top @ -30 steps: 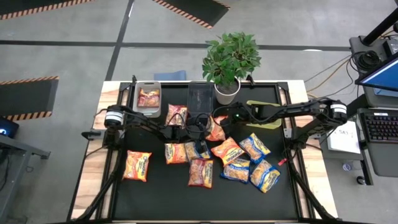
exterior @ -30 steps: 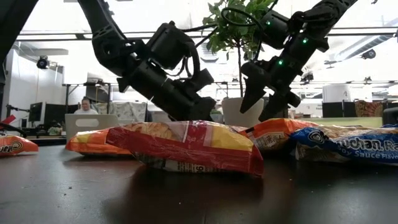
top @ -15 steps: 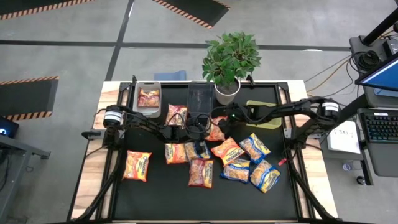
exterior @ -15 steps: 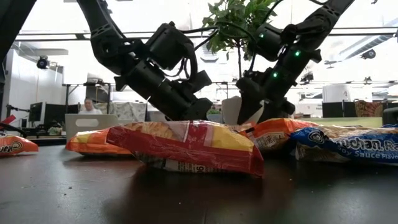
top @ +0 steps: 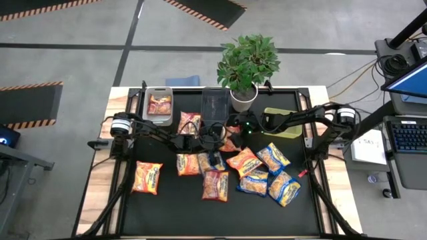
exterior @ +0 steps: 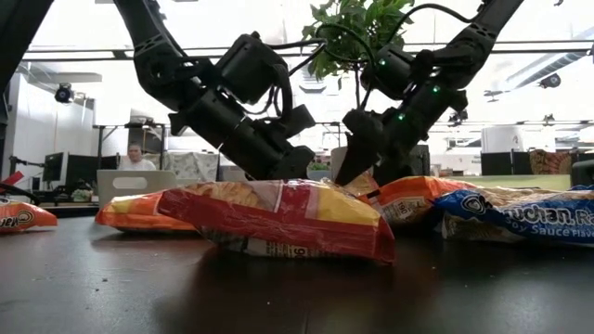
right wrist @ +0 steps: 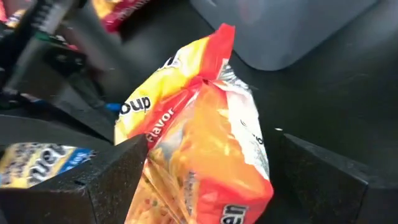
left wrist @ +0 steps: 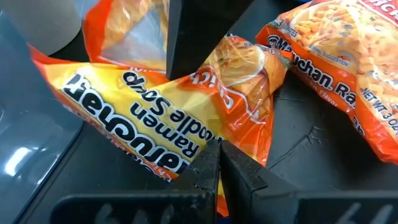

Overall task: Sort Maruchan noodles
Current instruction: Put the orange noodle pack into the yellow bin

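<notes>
An orange-yellow Maruchan packet point(left wrist: 155, 124) sits tilted in the middle of the black table point(top: 167, 207), one corner up point(right wrist: 225, 31). My left gripper point(left wrist: 217, 165) is shut on it, reaching from the table's left point(top: 219, 137). My right gripper point(right wrist: 205, 180) is open, coming from the right point(top: 235, 129). Its fingers point(right wrist: 109, 180) stand on either side of the same packet point(right wrist: 205, 143). Several more packets lie nearer the front, among them a red one point(top: 215, 185) and a blue-and-yellow one point(top: 273, 157). My left gripper pinches the orange-yellow packet's edge point(left wrist: 205, 146) between its two fingers, coming low from the table's left. The packet stands tilted ahead of the fingers; what its lower part rests on is hidden. Whether my right gripper's fingers touch the packet, I cannot tell.
At the back edge stand a grey bin point(top: 159, 93) holding one packet, a dark bin point(top: 215, 103), a potted plant point(top: 245, 67) and a green bin point(top: 283, 121) under the right arm. A red packet point(top: 190, 122) lies by the left arm. A person sits in the room behind point(exterior: 137, 160).
My right gripper has gone down and toward the table's left, to the orange-yellow packet that my left gripper holds, and now straddles it.
</notes>
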Controlling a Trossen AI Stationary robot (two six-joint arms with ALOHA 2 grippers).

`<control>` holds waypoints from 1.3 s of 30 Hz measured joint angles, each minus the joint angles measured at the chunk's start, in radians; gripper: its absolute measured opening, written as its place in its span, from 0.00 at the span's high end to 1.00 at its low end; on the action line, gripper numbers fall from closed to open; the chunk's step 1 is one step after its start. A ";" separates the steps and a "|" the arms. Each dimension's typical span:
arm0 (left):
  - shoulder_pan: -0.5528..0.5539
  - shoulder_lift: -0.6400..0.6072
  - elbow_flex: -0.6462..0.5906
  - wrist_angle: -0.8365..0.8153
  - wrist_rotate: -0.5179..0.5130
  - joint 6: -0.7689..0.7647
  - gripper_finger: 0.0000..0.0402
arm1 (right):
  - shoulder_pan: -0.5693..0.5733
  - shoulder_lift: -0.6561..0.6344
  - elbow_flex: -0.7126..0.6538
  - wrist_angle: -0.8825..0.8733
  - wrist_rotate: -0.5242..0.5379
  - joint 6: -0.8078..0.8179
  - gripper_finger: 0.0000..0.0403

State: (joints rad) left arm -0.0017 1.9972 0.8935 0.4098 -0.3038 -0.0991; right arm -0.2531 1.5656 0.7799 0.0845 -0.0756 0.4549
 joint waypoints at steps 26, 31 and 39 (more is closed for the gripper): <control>-0.007 -0.050 -0.004 -0.025 -0.002 -0.006 1.00 | 0.002 -0.026 0.000 0.009 -0.018 -0.007 0.76; -0.010 -0.112 -0.007 -0.115 -0.002 0.032 1.00 | 0.002 -0.083 0.000 -0.014 -0.014 -0.015 0.75; -0.012 -0.259 -0.004 -0.231 -0.052 0.109 1.00 | 0.005 -0.208 0.000 -0.056 0.011 -0.018 0.82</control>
State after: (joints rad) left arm -0.0136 1.7381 0.8891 0.1789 -0.3560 0.0097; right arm -0.2481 1.3579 0.7799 0.0286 -0.0643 0.4366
